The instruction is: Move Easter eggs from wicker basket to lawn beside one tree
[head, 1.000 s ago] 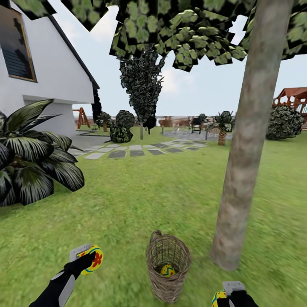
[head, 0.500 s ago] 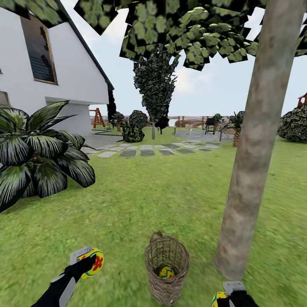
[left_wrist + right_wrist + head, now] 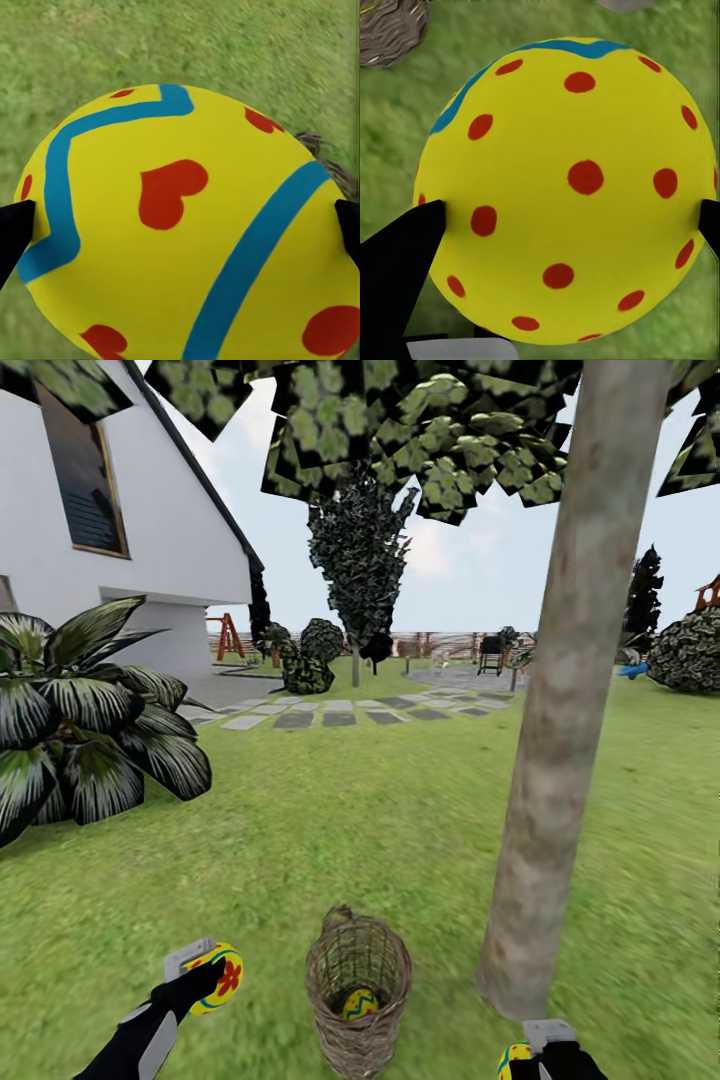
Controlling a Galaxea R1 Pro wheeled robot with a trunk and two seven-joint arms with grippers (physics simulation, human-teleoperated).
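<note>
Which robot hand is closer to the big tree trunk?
The right. The right gripper, holding a spotted egg, sits just below the foot of the tree trunk. The left gripper, holding its egg, is to the left of the wicker basket.

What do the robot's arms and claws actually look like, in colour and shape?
In the head view the left arm is a slim limb, glossy black with a light grey panel along it. The left gripper has black fingers and a small light grey block at its tip. The right gripper looks alike: black, with a grey block on top. In the right wrist view the fingers are plain black wedges. No cables or markings show.
</note>
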